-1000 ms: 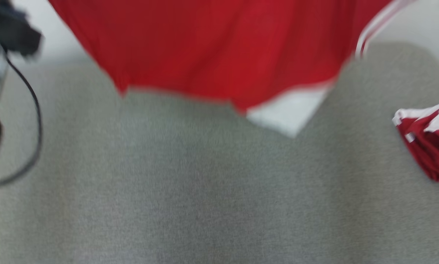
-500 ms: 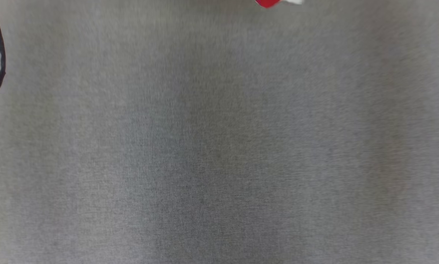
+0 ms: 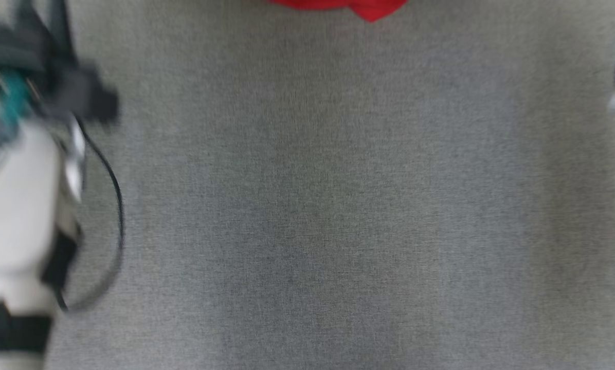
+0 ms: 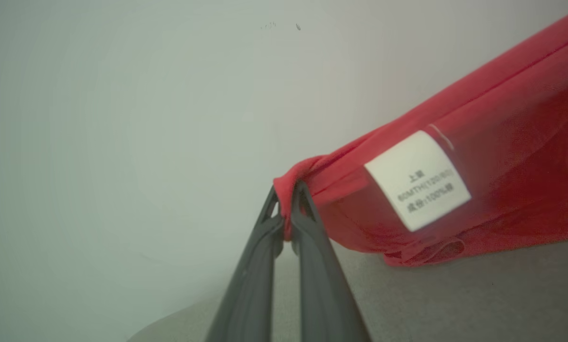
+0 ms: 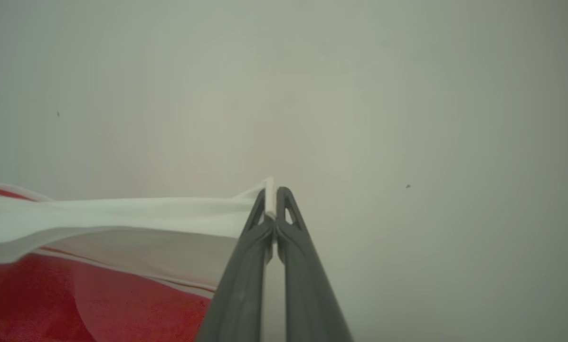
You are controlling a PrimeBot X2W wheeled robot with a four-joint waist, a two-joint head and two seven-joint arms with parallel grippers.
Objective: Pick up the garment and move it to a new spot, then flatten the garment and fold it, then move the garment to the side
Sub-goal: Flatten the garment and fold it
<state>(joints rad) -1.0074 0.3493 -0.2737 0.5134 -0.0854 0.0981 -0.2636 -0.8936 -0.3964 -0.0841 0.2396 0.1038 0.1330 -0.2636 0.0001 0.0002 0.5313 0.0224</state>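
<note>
While the left pincer [image 4: 286,202] grips the red garment [image 4: 507,137], the right pincer [image 5: 272,199] clamps its white edge [image 5: 122,213].

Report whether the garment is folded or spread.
Spread: the garment stretches between the left pincer, shut on a red corner, and the right pincer, shut on its white edge. Whether it touches the grey surface: cannot tell.

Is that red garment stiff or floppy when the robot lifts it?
Probably floppy: the red garment drapes and bunches where the left gripper pinches it. Likely light too: the right gripper holds its white edge in a narrow pinch.
</note>
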